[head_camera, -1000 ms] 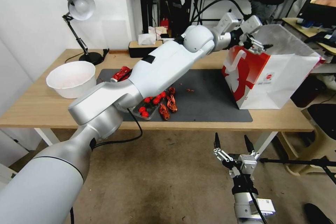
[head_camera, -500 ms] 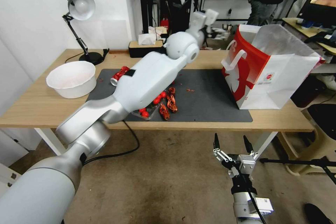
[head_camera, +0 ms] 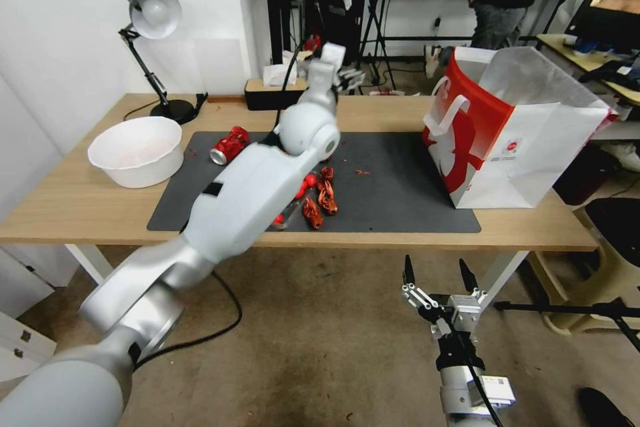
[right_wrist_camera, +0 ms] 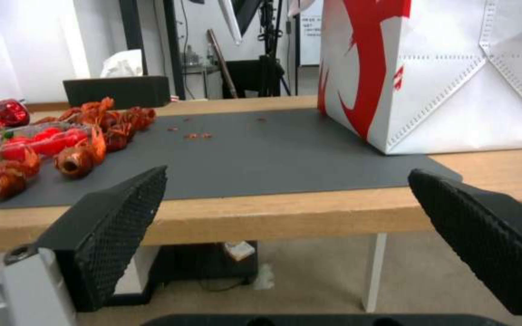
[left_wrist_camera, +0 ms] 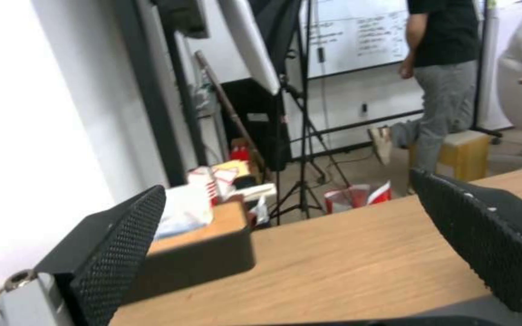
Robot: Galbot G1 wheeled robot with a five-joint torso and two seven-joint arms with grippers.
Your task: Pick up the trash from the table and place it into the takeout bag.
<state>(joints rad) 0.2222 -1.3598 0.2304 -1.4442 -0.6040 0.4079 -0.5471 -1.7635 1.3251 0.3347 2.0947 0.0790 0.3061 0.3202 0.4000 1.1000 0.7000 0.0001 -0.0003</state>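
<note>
Since the earlier frames the left arm has swung away from the large white paper takeout bag with red side panels (head_camera: 517, 140) and back across the long light-wood table (head_camera: 80, 203); its left gripper (head_camera: 341, 77) now hangs above the far edge of the table, near the dark tissue box (head_camera: 270, 95). From the head camera the fingers look spread and hold nothing. The crushed red can (head_camera: 229, 145) lies on its side on the dark grey rectangular mat (head_camera: 400, 193), well apart from those fingers, below and toward the robot's left. The bag stands upright on the mat's right end, mouth open. Red crayfish shells (head_camera: 321, 199) and cherry tomatoes (head_camera: 307, 183) lie at the mat's middle, partly behind the arm. A large white bowl (head_camera: 137, 150) sits on the bare wood just beside the mat's left end, and a desk lamp (head_camera: 152, 20) stands behind it. The right gripper (head_camera: 437, 275) waits low in front of the table, fingers apart and empty.

The left wrist camera shows its two black ribbed pads (left_wrist_camera: 122, 244) wide apart with only the table top (left_wrist_camera: 333, 262) and the tissue box (left_wrist_camera: 200, 249) between them.

The right wrist camera shows its pads (right_wrist_camera: 122, 217) equally wide, nothing gripped, level with the table edge (right_wrist_camera: 273, 217). Beyond lie the mat (right_wrist_camera: 261, 154), the bag (right_wrist_camera: 448, 77), the crayfish shells (right_wrist_camera: 86, 136) and the can (right_wrist_camera: 4, 113), all well apart from the pads.
</note>
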